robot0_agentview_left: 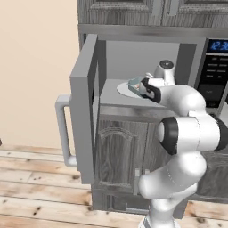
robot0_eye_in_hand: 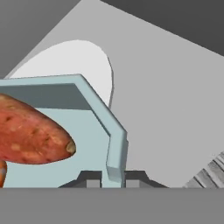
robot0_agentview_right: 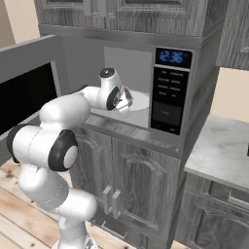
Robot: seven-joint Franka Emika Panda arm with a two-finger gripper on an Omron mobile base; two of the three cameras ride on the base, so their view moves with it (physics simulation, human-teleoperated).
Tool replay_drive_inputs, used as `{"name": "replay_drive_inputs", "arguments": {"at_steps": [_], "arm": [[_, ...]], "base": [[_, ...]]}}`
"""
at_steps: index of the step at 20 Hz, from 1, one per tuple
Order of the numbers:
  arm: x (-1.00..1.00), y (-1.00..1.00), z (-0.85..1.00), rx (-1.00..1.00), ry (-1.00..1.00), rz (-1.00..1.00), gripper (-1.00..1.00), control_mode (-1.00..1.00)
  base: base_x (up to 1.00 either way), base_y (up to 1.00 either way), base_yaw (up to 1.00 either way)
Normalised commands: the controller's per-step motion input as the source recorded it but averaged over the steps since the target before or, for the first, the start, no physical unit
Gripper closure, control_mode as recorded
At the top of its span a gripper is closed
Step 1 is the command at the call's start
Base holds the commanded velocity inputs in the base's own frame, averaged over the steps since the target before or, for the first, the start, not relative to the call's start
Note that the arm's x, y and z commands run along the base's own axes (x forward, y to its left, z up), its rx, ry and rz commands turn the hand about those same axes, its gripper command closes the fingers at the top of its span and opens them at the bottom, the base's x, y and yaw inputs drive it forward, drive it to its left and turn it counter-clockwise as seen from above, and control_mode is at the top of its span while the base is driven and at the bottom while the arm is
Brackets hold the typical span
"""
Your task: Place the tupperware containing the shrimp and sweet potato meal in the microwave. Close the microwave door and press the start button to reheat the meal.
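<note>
To my left the door [robot0_agentview_left: 84, 107] stood wide open. My end effector [robot0_eye_in_hand: 114, 177] pinched the tub [robot0_eye_in_hand: 87, 131] wall, holding it and its meal [robot0_eye_in_hand: 30, 135] over the turntable [robot0_eye_in_hand: 70, 61] inside the microwave [robot0_agentview_right: 170, 92]. Releasing, closing and pressing start remained.

Flat, even rendered light fills my kitchen; the microwave [robot0_agentview_left: 147, 67] cavity sits slightly dimmer, shadows soft and faint. No glare or motion blur, though all three views look coarse, edges softly pixelated.
</note>
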Motion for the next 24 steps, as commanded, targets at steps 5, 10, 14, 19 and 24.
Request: {"name": "replay_drive_inputs", "arguments": {"at_steps": [5,10,14,19,24], "arm": [[0.53,-0.07,-0.15,0.00,0.00,-0.01,1.00,-1.00],[0.53,-0.09,-0.18,0.00,0.02,-0.01,1.00,-1.00],[0.46,-0.02,-0.28,0.00,0.02,0.00,1.00,-1.00],[0.29,0.00,-0.20,0.00,0.01,0.00,-1.00,-1.00],[-0.03,0.00,-0.01,0.00,-0.01,0.00,-1.00,-1.00]], "base": [[0.00,0.00,0.00],[0.00,0.00,0.00],[0.00,0.00,0.00],[0.00,0.00,0.00],[0.00,0.00,0.00]]}}
